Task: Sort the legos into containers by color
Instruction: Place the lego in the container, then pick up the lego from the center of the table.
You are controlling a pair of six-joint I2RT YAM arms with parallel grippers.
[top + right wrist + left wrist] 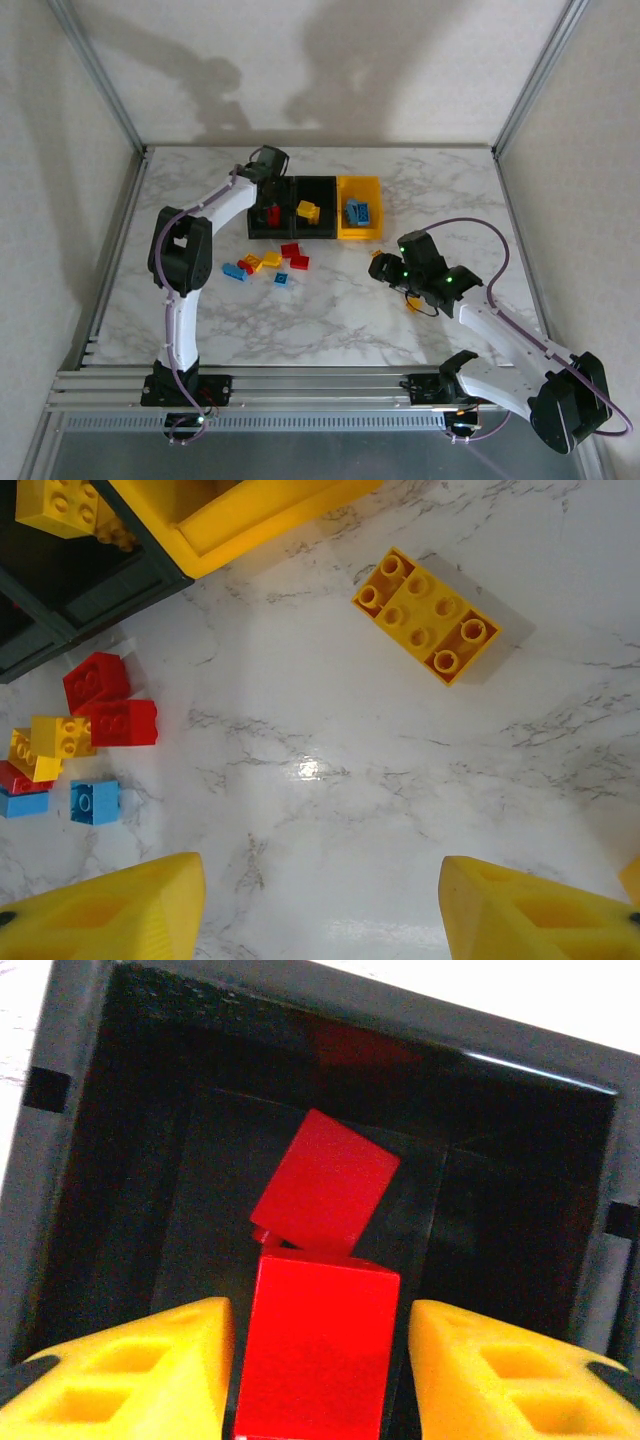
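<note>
Three bins in a row on the marble table [330, 330]: yellow bin [361, 236] at the right end, middle bin [322, 190], black, tight against its left side, and left bin [262, 233], also black, one place further from it.

Left gripper [270, 208] over the left bin, two places left of the yellow bin, pointing down into it. Seen from the wrist: yellow fingers [150, 1370] either side of a red brick [318, 1350], with a thin dark gap on each side. Jaws a little apart, just wider than the brick, no grip on it. A tilted brick [325, 1185], also red, just beyond the first, both inside the black walls.

In the middle bin, beside the yellow bin, a yellow brick [308, 210]. Inside the yellow bin itself, blue bricks [358, 212].

Right gripper [320, 910] low over bare marble, nearer the arm bases than the yellow bin and slightly to its right. Jaws wide apart, nothing between them. Ahead of them a long brick [428, 615], yellow, flat on the table with studs up, well clear of both fingers and close to the yellow bin's near corner.

Loose bricks [270, 259] scattered to the near left of the yellow bin, in front of the two black bins: red, yellow and blue mixed, some touching.
</note>
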